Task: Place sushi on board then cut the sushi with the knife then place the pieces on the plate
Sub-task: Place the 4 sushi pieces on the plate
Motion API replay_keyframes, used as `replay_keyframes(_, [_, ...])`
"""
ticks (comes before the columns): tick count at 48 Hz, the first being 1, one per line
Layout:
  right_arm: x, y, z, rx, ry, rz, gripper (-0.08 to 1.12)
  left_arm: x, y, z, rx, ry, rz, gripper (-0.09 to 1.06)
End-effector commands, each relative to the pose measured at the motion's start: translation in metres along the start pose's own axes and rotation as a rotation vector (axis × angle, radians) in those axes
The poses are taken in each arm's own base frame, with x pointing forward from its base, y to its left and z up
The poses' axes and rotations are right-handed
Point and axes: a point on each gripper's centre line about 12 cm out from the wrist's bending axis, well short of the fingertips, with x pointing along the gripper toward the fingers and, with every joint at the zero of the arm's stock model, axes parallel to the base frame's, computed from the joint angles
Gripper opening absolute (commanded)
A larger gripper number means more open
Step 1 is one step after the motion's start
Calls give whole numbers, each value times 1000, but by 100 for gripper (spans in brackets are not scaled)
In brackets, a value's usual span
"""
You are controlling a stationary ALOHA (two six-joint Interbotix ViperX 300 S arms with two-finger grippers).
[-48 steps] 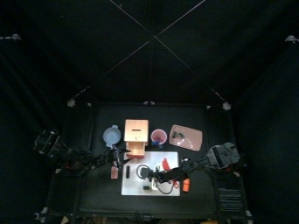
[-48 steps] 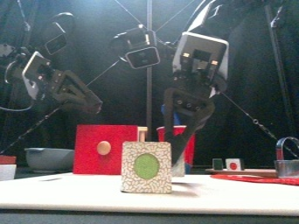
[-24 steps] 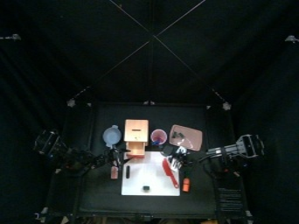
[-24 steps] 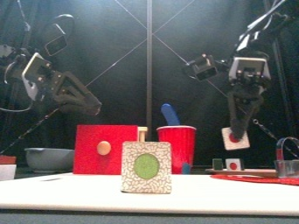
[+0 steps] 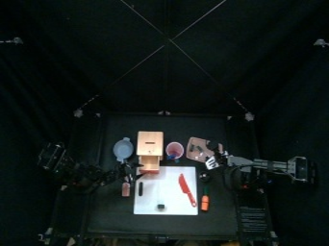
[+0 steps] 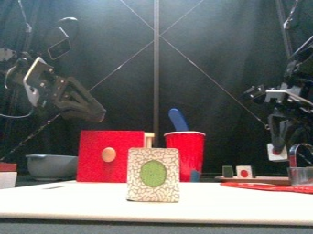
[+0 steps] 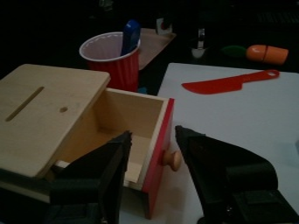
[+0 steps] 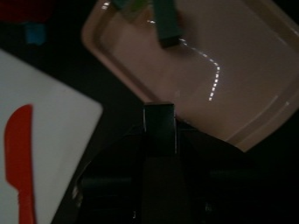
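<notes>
A sushi block (image 6: 153,174) stands on the white board (image 5: 152,192), showing as a small dark piece (image 5: 162,206) from above. The red knife (image 5: 188,185) lies on the board. My right gripper (image 5: 217,157) hangs at the pink tray's (image 5: 197,144) near edge, shut on a sushi piece (image 8: 159,121); other pieces (image 8: 170,24) lie in the tray (image 8: 233,70). My left gripper (image 7: 152,144) stands open at the wooden box's (image 7: 70,101) pulled-out red drawer (image 7: 167,162).
The red cup (image 5: 174,149) holds the blue knife (image 6: 178,119). A blue-grey bowl (image 5: 123,149) sits left of the box. An orange toy (image 5: 203,201) lies by the board's right edge. The metal cutter (image 6: 302,163) stands at the far right.
My right gripper has swung from over the board rightward to the pink tray, carrying a sushi piece. The left arm has stayed put.
</notes>
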Motion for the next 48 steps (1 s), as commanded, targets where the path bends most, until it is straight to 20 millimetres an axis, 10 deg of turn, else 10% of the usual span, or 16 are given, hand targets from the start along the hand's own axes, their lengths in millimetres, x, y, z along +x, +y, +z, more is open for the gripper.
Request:
replay_keyframes(1, [1, -10, 12, 80, -55, -17, 59, 2, -1, 4, -8, -12, 2, 83])
replay_keyframes(48, [39, -24, 31, 209, -107, -15, 78, 1, 0, 1, -2, -1, 3, 83])
